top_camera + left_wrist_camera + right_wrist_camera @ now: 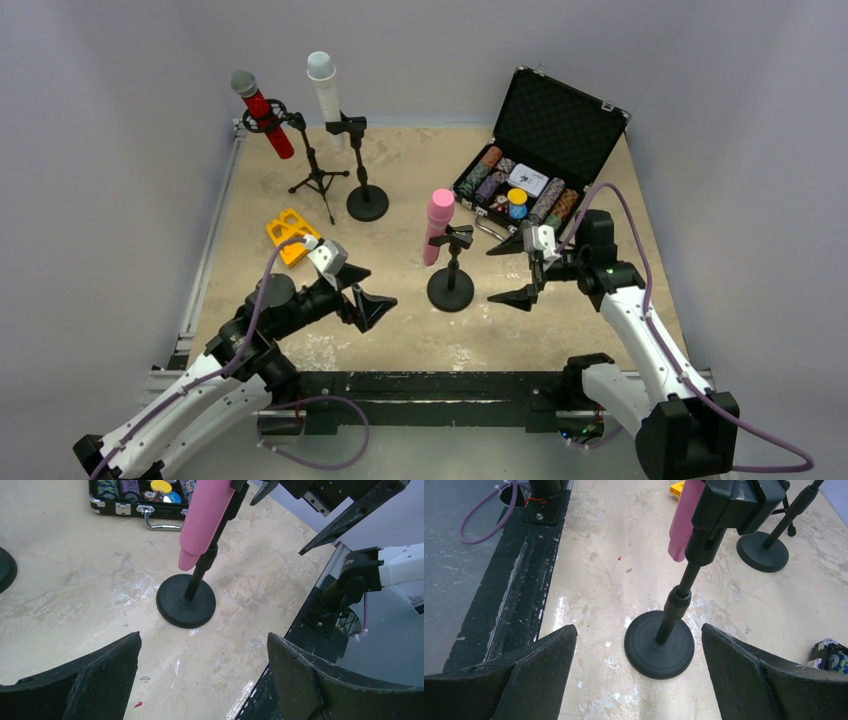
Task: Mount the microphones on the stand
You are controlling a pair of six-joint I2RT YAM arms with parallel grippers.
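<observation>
Judging the attaching finished: holding left pincer (368, 292) and right pincer (512, 272) released, empty, flanking the round-base stand (450, 290) gripping the pink microphone (438, 225); seeing red microphone (265, 122) and white microphone (325, 90) clipped beyond it. Next, probably just retreating.

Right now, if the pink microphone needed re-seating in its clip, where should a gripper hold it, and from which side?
Probably the bare barrel of the pink microphone above the clip, just under its head, coming from the left arm's side. The clip and post hug its right flank, leaving the left clear, and the open left gripper faces it.
</observation>
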